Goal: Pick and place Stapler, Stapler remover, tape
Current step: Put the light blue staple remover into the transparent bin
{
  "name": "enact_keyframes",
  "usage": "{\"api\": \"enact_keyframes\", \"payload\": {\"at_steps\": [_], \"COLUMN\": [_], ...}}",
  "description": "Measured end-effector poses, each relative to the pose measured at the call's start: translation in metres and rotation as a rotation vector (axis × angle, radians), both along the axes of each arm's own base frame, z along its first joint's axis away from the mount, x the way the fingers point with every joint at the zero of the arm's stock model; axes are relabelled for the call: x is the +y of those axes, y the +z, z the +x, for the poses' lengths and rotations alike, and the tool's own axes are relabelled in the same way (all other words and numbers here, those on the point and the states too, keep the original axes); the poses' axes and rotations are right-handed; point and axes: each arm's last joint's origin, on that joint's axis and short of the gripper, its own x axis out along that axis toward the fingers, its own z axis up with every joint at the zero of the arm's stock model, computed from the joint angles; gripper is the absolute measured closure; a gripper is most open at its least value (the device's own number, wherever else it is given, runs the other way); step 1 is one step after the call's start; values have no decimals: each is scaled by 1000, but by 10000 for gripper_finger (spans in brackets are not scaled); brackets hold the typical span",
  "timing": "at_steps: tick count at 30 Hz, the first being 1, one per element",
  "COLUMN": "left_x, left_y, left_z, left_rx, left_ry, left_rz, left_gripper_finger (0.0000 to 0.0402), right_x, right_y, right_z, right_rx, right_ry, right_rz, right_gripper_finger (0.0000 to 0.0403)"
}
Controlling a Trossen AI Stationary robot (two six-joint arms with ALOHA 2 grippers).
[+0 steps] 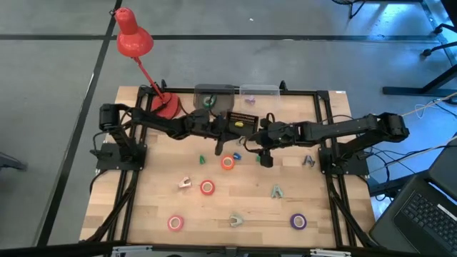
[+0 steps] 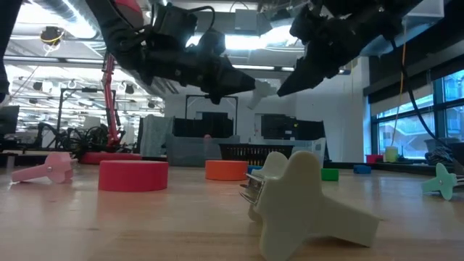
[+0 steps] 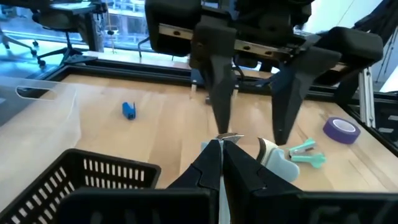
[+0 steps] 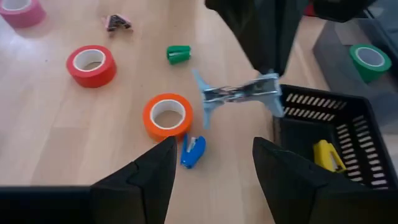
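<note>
Both over mid-tabletop. Pinches the staple remover in left fingers, long axis level, just beside the basket rim; right fingers spread, facing it, near the orange tape.

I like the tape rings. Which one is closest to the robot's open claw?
The orange tape. It lies on the wood just ahead of the open right gripper, beside a small blue stapler. The red tape and pink tape lie farther off.
</note>
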Motion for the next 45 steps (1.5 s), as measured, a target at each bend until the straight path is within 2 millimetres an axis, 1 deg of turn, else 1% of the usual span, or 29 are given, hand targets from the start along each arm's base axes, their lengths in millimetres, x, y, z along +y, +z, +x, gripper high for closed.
{"api": "enact_keyframes", "payload": {"at_steps": [5,13,18,20,23,26,30,31,36,45], "left_x": [0,0,0,0,1,1,1,1,1,1], "left_y": [1,1,1,0,0,0,-1,-1,-1,0], "left_z": [0,0,0,0,-1,-1,-1,-1,-1,-1], "left_rx": [-3,-5,-1,1,7,7,14,15,13,12], "left_ry": [8,10,10,10,11,13,12,12,11,12], "left_rz": [3,4,3,3,1,2,-1,-1,-1,0], "left_gripper_finger": [400,400,400,400,400,400,400,400,400,399], "right_x": [0,0,0,0,0,0,0,0,1,0], "right_y": [2,-11,-13,-12,-10,-8,-8,-8,-8,-8], "right_z": [2,11,16,17,18,19,19,19,18,19], "right_rx": [-31,-7,-39,-50,-57,-64,-54,-50,-48,-50], "right_ry": [-24,-45,-38,-37,-39,-36,-21,-18,-13,-33], "right_rz": [15,31,35,34,36,38,45,47,55,34], "right_gripper_finger": [190,190,196,208,244,297,381,389,397,401]}}
